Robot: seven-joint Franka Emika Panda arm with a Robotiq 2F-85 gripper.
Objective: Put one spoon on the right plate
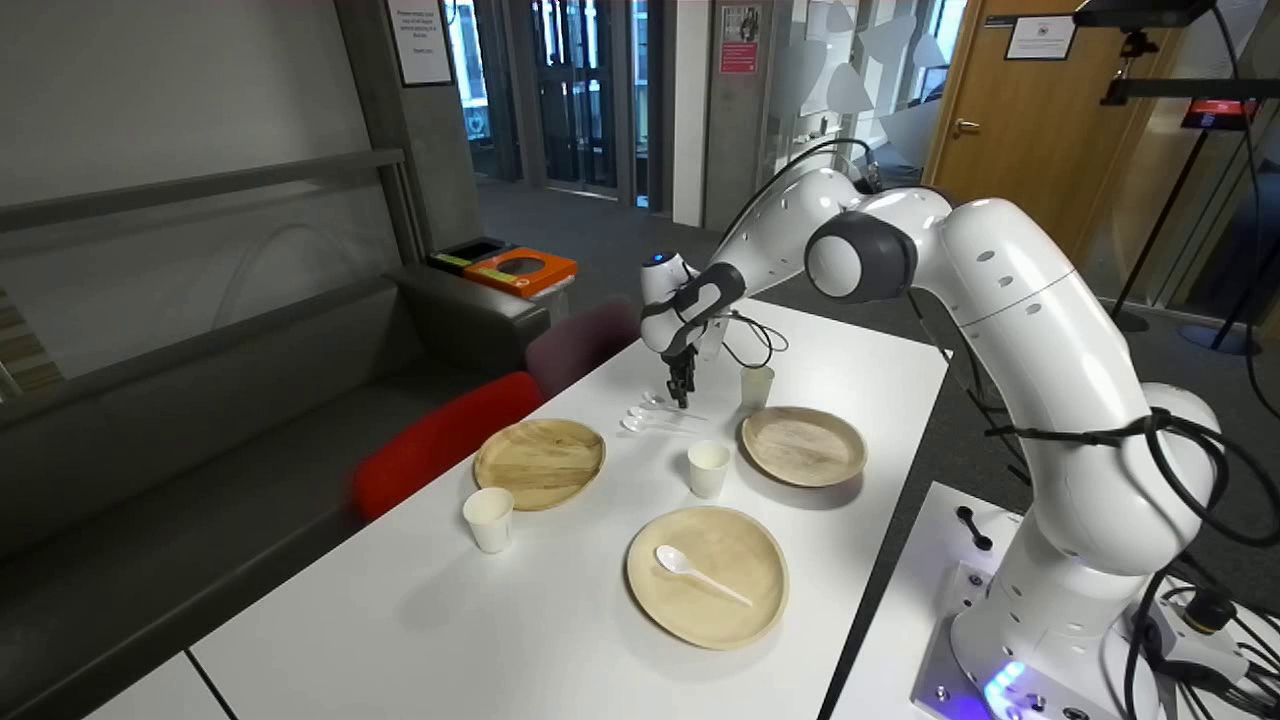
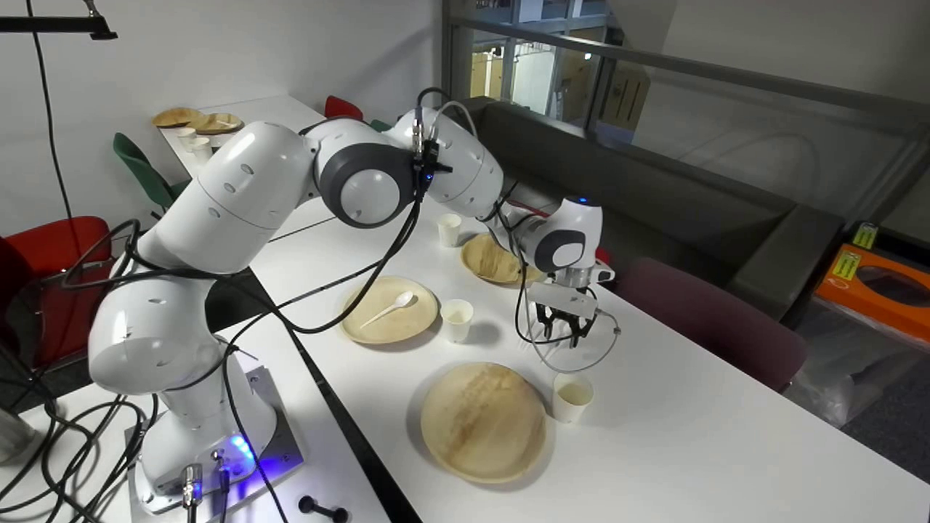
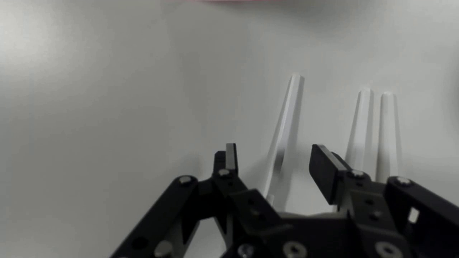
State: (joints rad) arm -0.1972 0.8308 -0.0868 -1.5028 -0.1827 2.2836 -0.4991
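Spoon (image 3: pixel 284 132) and pincer (image 3: pixel 276 158) are lined up but not joined: the fingers stand spread, and the white handle runs between them, apart from both in the wrist view, its tail pointing out ahead of the pincer. It seems to lie on the surface (image 1: pixel 500 630); whether the fingertips are low enough to pinch it I cannot tell. The bowl does not show there, presumably tucked behind the pincer's body. A second spoon (image 3: pixel 359 134) and a third spoon (image 3: pixel 388 132) lie side by side just beyond the finger on the right of that view.

By its look it is thin moulded plastic, so I expect next to no weight and a smooth, rather slippery feel. The handle should be stiff along its length yet apt to skate or roll if pinched off-centre, and a hard squeeze might bend it. The stretch framed by the fingers looks the right place to take hold; a bite at the tail would let the bowl end droop. Light pressure, low down, with the pads (image 3: pixel 231 157) flat to the handle's sides, should do.

What I take for the right plate (image 1: pixel 804 446) sits apart from the pincer, on the side toward the arm's base (image 1: pixel 1050 630) in both exterior views. One cup (image 1: pixel 757 387) and another cup (image 1: pixel 709 472) flank the way there, so a dangling spoon could clip either.
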